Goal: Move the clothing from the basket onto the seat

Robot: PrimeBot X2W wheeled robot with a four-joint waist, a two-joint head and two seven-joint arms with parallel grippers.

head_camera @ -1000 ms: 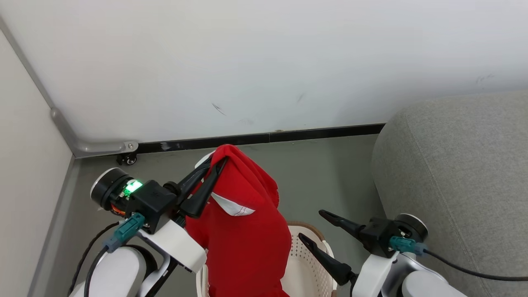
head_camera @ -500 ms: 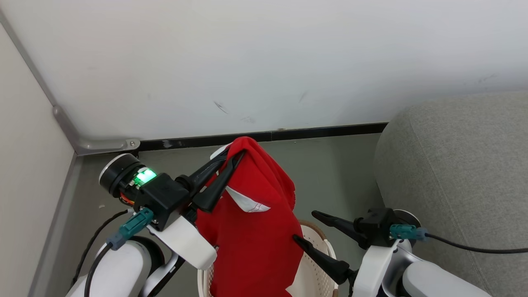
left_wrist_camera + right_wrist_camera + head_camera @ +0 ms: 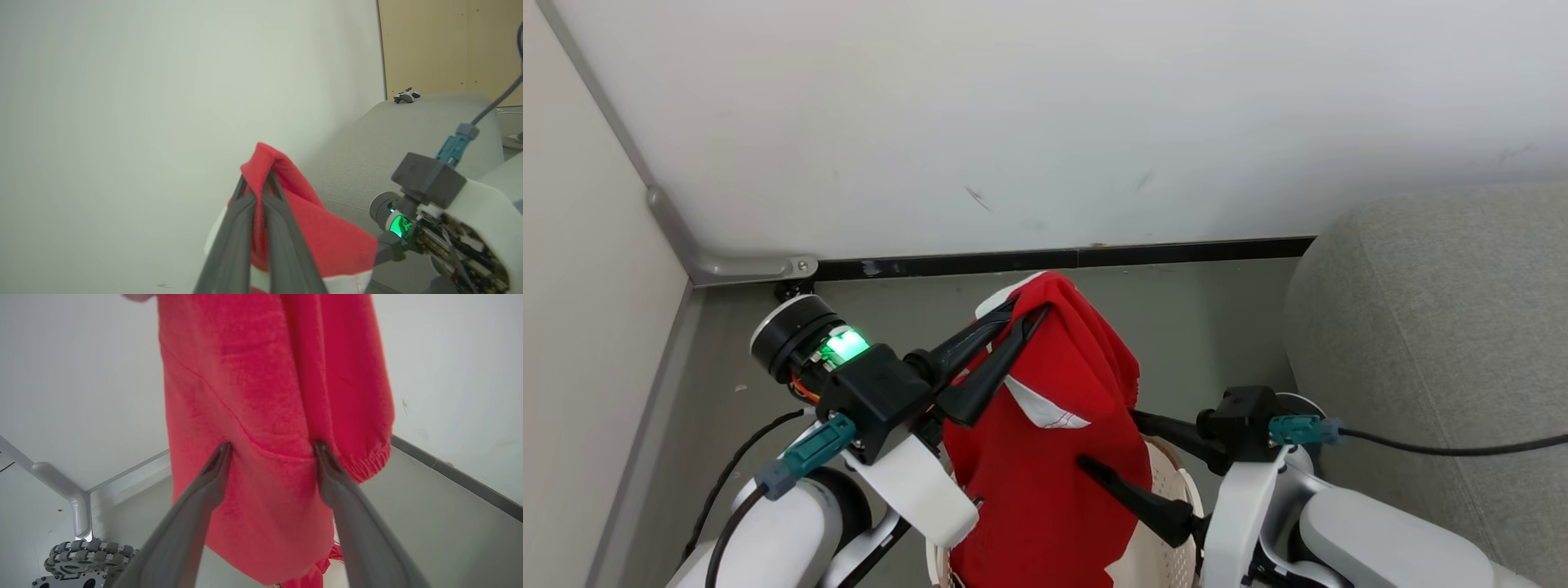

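Since a second ago the right gripper has closed in on the red garment. Both its fingers then stood clear to the right of the cloth. Now one finger crosses in front of the cloth and the other runs behind it. The left gripper still pinches the garment's top fold, now farther right.

The garment hangs from that pinch in a long red drape with a white trim folded just below the fingers. Its lower part drops toward the basket, which sits under it at the bottom of the head view. Whether the hem still touches the basket is hidden.

The left gripper's jaws are clamped tight on the cloth, and the fold peaks just above the tips. The right gripper's jaws stand wide, holding nothing. In the right wrist view both tips lie against the hanging cloth at mid height, beside an elastic cuff. I cannot tell whether they press on it.

The seat lies to the right, apart from garment and basket, with grey floor between and the white wall behind.
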